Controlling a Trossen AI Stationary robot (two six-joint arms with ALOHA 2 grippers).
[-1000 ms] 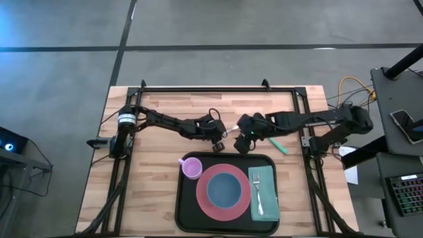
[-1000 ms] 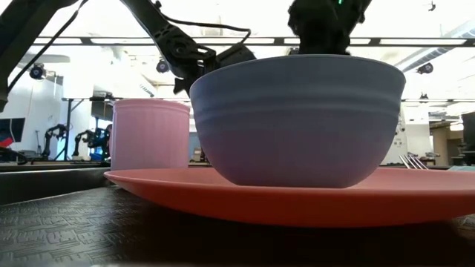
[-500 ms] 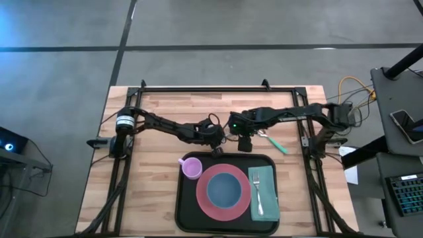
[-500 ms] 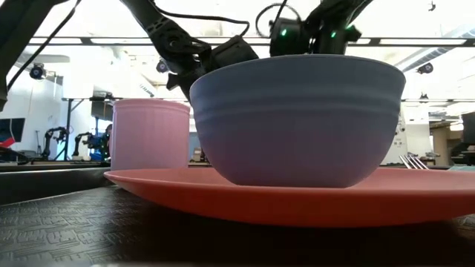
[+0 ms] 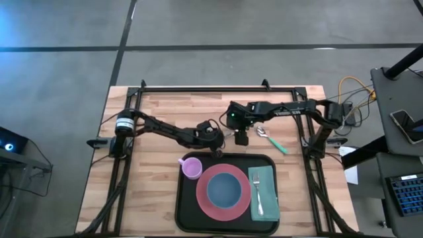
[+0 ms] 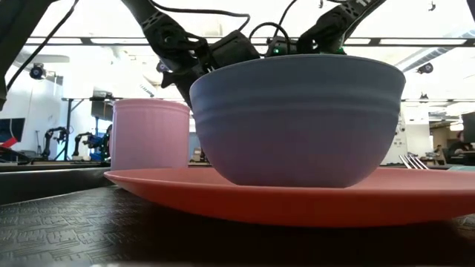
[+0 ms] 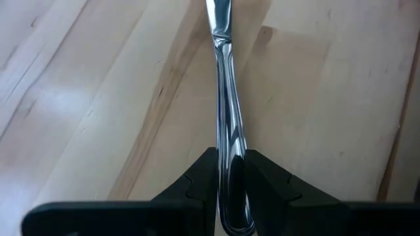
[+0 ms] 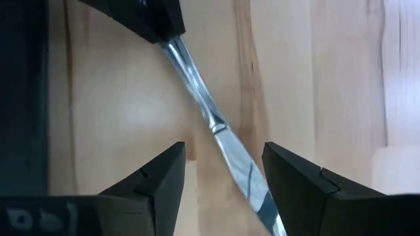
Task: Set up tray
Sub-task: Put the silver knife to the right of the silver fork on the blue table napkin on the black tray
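Note:
The black tray [image 5: 185, 206] carries a pink plate [image 5: 200, 192] with a blue bowl [image 5: 225, 188], a pink cup [image 5: 192, 167] and a teal napkin [image 5: 263, 198] with a fork [image 5: 258, 193] on it. Just beyond the tray's far rim, my left gripper [image 5: 218, 137] is shut on a steel knife [image 7: 223, 98]. My right gripper [image 5: 241, 138] is open, with its fingers [image 8: 157, 177] on either side of the knife's blade [image 8: 244, 172]; I see no touch. In the low view the bowl [image 6: 297, 119] hides both grippers' tips. My left gripper pinches the knife's handle [image 7: 230, 167] between its two fingers [image 7: 200, 183], which lie along the knife. The blade [image 7: 218, 16] points away from it, toward the table's right, over bare wood. Whether the knife rests on the table, I cannot tell.
A spoon with a teal handle [image 5: 272, 140] lies on the wood to the right of my right gripper. The tray's far rim [image 5: 228, 156] runs just near of both grippers. A black frame [image 5: 218, 89] borders the table's far and side edges.
My right gripper has turned partway: its wrist swung toward the table's left and far side, and the fingers now point mostly down over the knife. My left gripper has shifted slightly toward the near edge, still holding the knife.

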